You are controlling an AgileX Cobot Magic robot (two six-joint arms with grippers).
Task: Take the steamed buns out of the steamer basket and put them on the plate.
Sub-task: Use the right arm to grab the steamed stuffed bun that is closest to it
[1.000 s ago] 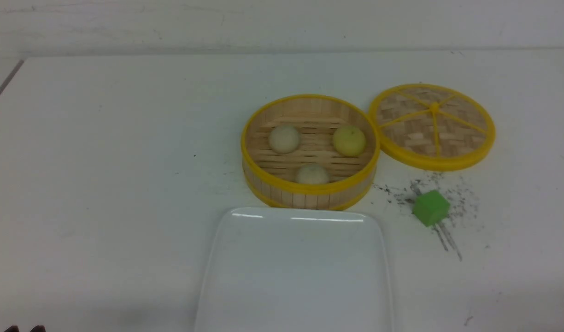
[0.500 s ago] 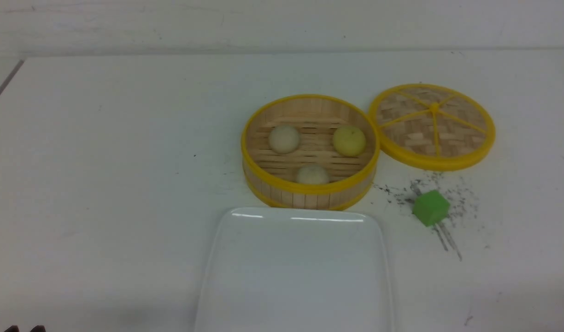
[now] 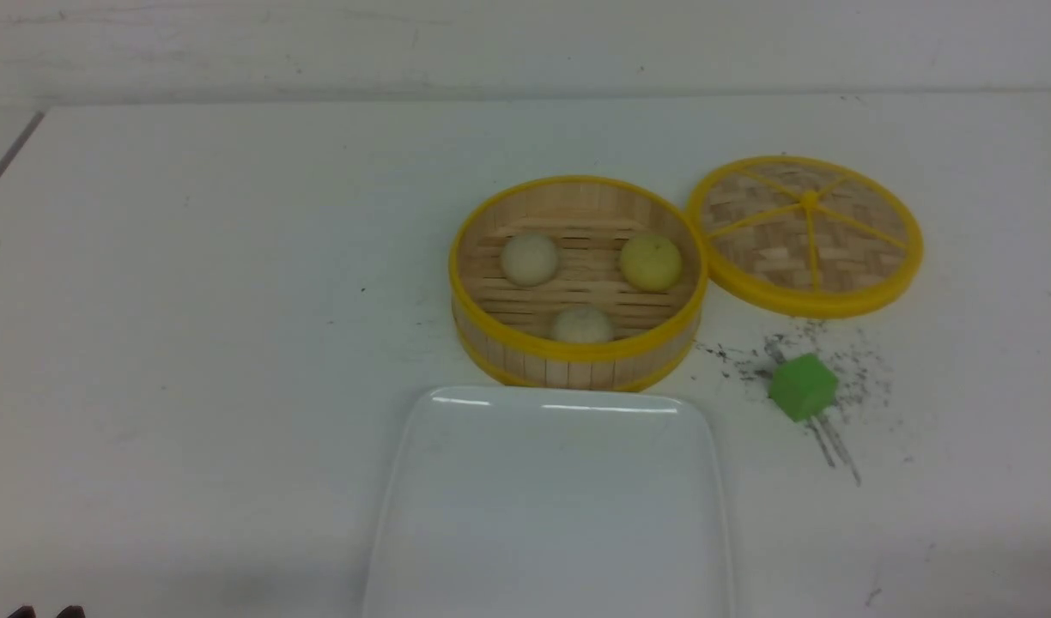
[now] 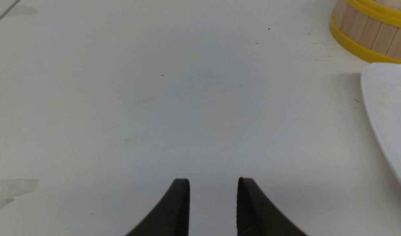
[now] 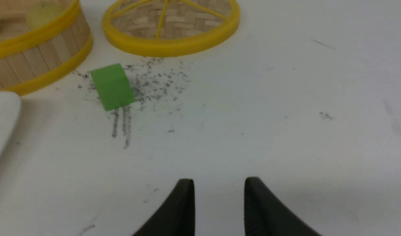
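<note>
Three small round steamed buns are seen inside the steamer basket, a round bamboo-slat basket with yellow rims. Two are off-white, at its left and by its near wall. A pale yellow bun is placed at its right. The glossy white plate is laid just in front of the basket. A woven lid is set just beside the basket's right side, and a green cube lies near its front right. The left gripper and right gripper are released, jaws parted, grasping nothing.
</note>
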